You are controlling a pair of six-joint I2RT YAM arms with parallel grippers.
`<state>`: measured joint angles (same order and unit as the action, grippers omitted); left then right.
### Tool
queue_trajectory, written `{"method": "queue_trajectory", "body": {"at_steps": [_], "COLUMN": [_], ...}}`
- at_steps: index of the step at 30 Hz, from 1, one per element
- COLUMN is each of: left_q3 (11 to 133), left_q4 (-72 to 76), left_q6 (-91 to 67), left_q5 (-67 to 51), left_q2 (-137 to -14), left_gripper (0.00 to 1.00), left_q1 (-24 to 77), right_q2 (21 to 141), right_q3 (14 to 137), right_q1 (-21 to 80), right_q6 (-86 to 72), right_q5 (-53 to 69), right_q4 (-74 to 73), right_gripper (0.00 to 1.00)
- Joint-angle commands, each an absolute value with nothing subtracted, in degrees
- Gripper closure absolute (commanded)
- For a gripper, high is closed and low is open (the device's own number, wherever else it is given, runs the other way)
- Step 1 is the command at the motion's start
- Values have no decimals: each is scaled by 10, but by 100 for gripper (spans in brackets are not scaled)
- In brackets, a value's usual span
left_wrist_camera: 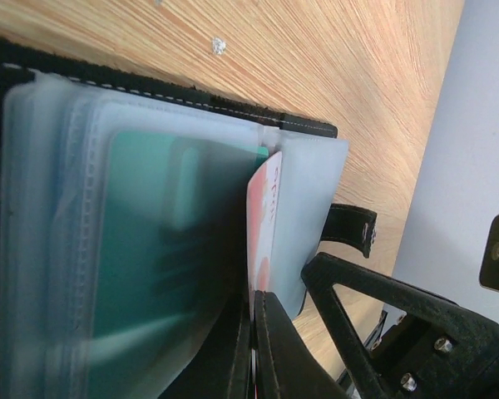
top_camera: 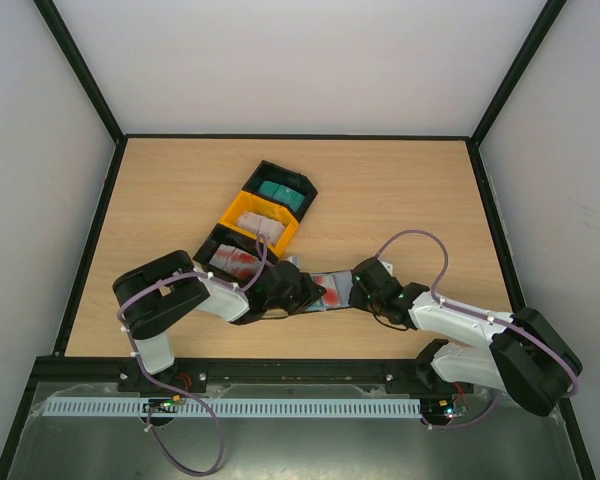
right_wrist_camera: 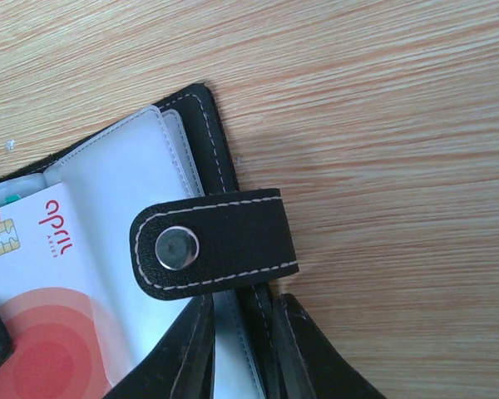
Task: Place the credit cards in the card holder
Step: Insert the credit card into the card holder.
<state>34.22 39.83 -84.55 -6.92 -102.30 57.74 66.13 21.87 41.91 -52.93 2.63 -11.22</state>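
The black card holder (top_camera: pixel 332 293) lies open on the table between my two grippers. My left gripper (top_camera: pixel 292 291) is shut on a red-and-white credit card (left_wrist_camera: pixel 264 208), seen edge-on, with its far end between the holder's clear sleeves (left_wrist_camera: pixel 316 208). A teal card (left_wrist_camera: pixel 166 249) sits in a sleeve beside it. My right gripper (top_camera: pixel 364 289) is part open around the holder's right edge (right_wrist_camera: pixel 233 208), below the snap strap (right_wrist_camera: pixel 212 243). The red-and-white card (right_wrist_camera: pixel 41 324) also shows in the right wrist view.
Three bins stand in a row behind the left gripper: a black one with teal cards (top_camera: pixel 285 190), a yellow one with grey-white cards (top_camera: pixel 260 222), a black one with red-and-white cards (top_camera: pixel 230 260). Black frame rails edge the table.
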Motion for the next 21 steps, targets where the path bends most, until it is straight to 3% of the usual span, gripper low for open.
{"method": "queue_trajectory", "body": {"at_steps": [1,21], "left_q3": [332,412], "left_q4": [356,353], "left_q6": [-850,-748], "left_q5": [-82,-118], "left_q2": [-1029,-1107], "left_gripper": [98,89], "left_q1": [582,586], "right_q2": [678,674], "right_q3": [214,205], "right_q1": [421,421], "right_q6": [-530,-532], "right_q5": [41,69], "right_q4": [-134,-107], "right_gripper": [81,85]}}
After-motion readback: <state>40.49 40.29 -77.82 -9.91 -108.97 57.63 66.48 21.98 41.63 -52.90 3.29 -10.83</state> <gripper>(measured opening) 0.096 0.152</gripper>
